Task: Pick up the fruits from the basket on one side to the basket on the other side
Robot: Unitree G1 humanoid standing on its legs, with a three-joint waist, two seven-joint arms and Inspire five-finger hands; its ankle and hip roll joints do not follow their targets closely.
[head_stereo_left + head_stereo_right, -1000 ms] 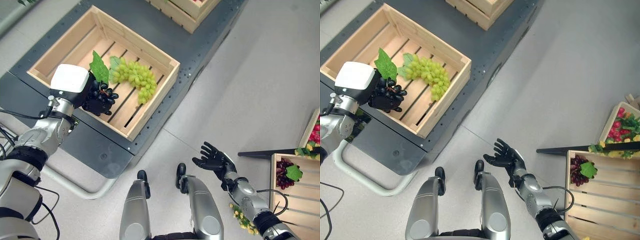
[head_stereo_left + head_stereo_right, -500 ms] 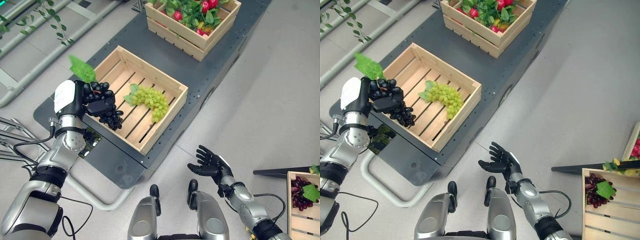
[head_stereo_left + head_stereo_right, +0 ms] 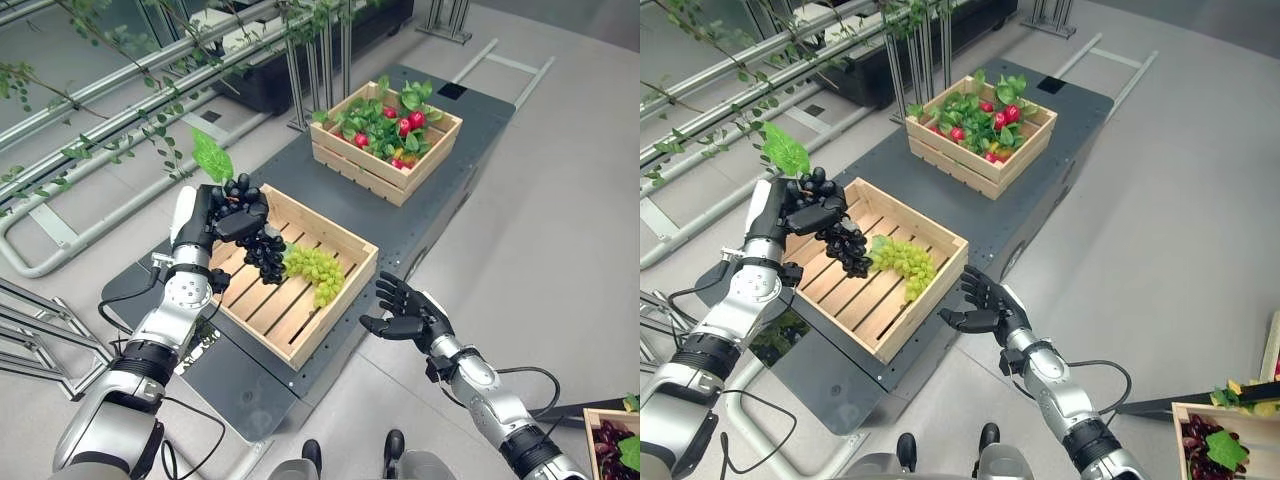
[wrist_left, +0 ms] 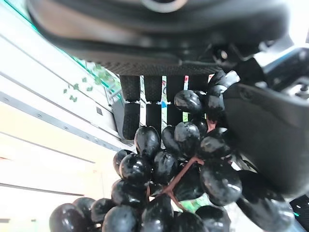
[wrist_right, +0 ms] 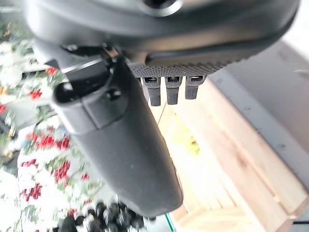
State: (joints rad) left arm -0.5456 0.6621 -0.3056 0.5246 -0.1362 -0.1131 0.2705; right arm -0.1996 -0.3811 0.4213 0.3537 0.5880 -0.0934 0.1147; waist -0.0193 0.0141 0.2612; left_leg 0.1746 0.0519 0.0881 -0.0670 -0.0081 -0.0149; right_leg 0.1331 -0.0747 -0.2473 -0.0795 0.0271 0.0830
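No text, label, brand, number or sign can be read in any of the views.
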